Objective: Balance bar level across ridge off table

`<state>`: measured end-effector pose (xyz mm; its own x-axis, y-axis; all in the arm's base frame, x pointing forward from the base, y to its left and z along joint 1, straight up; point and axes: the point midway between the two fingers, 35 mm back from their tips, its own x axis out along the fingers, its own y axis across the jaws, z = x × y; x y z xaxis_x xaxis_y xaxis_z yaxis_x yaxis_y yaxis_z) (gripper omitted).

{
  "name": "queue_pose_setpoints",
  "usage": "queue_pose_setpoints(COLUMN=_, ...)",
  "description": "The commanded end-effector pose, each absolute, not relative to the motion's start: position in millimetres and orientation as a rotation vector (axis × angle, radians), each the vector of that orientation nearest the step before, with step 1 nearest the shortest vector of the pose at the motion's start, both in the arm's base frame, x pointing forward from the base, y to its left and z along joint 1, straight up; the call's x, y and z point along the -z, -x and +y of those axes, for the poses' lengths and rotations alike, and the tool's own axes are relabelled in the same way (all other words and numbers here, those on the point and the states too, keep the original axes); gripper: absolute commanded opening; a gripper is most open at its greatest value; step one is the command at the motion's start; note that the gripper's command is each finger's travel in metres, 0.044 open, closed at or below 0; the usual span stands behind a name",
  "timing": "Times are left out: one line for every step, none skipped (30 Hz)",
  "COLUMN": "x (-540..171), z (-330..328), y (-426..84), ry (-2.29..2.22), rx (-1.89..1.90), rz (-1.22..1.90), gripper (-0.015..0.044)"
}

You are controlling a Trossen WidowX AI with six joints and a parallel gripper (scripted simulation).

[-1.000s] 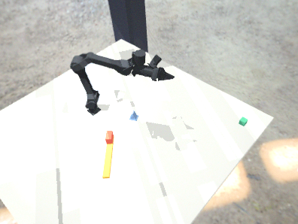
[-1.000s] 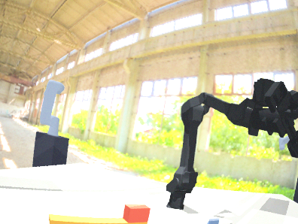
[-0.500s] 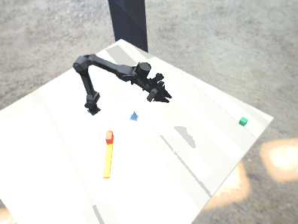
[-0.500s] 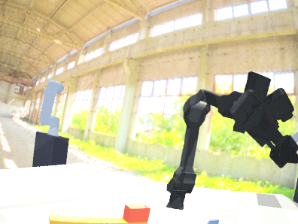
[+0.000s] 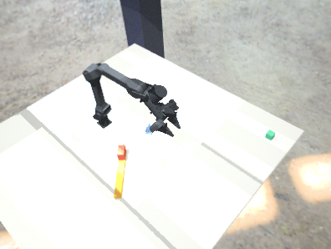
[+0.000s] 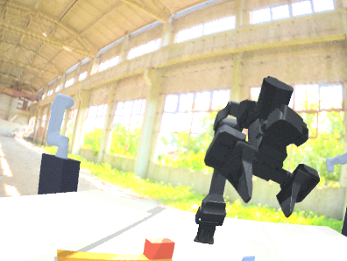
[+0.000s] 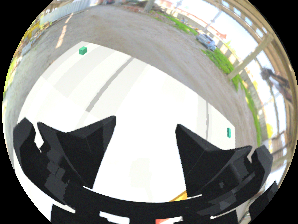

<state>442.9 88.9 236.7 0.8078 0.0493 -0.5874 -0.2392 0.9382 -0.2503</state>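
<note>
Holds nothing in the gripper [image 5: 176,130] [image 6: 268,208] [image 7: 146,121], with fingers spread, near centre of the top view. Shows yellow bar [image 5: 119,180] [image 6: 88,255] [image 7: 179,197] on the table [image 5: 167,175] [image 6: 109,210] [image 7: 145,100] at lower left, well apart from blue ridge [image 5: 149,129] [image 6: 248,258], with red block [image 5: 121,153] [image 6: 159,249] [image 7: 162,221] at upper end.

Bar [image 6: 105,256] [image 7: 179,197] — cut off in 2 views; ridge [image 5: 149,129] [image 6: 248,258] — partly hidden.

Tall windows [image 6: 197,111] above sunlit grass [image 6: 175,186]

Old factory hall, perhaps — tall gridded windows [image 6: 197,111]
</note>
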Motion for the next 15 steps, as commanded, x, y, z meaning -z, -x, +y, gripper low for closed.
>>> queue_pose_setpoints(x=-225, z=68, y=-443, ry=0.264, rx=-0.109, rz=0.691, gripper=0.0315)
queue_pose_setpoints(x=-222, z=62, y=-443, ry=0.25, rx=-0.095, rz=0.712, gripper=0.0315)
queue_pose_setpoints(x=-220, z=55, y=-443, ry=0.235, rx=-0.081, rz=0.732, gripper=0.0315)
queue_pose_setpoints(x=-217, z=49, y=-442, ry=0.221, rx=-0.067, rz=0.752, gripper=0.0315)
queue_pose_setpoints(x=-215, z=43, y=-441, ry=0.206, rx=-0.052, rz=0.772, gripper=0.0315)
queue_pose_setpoints(x=-212, z=37, y=-441, ry=0.19, rx=-0.038, rz=0.792, gripper=0.0315)
queue_pose_setpoints(x=-210, z=30, y=-440, ry=0.175, rx=-0.023, rz=0.812, gripper=0.0315)
queue_pose_setpoints(x=-208, z=24, y=-439, ry=0.159, rx=-0.008, rz=0.831, gripper=0.0315)
queue_pose_setpoints(x=-205, z=18, y=-437, ry=0.143, rx=0.007, rz=0.851, gripper=0.0315)
queue_pose_setpoints(x=-203, z=12, y=-436, ry=0.126, rx=0.022, rz=0.87, gripper=0.0315)
queue_pose_setpoints(x=-201, z=6, y=-434, ry=0.109, rx=0.037, rz=0.89, gripper=0.0315)
queue_pose_setpoints(x=-199, z=0, y=-433, ry=0.09, rx=0.053, rz=0.909, gripper=0.0315)
queue_pose_setpoints(x=-197, z=-6, y=-431, ry=0.072, rx=0.069, rz=0.929, gripper=0.0315)
queue_pose_setpoints(x=-195, z=-12, y=-429, ry=0.053, rx=0.085, rz=0.948, gripper=0.0315)
queue_pose_setpoints(x=-193, z=-18, y=-427, ry=0.034, rx=0.101, rz=0.968, gripper=0.0315)
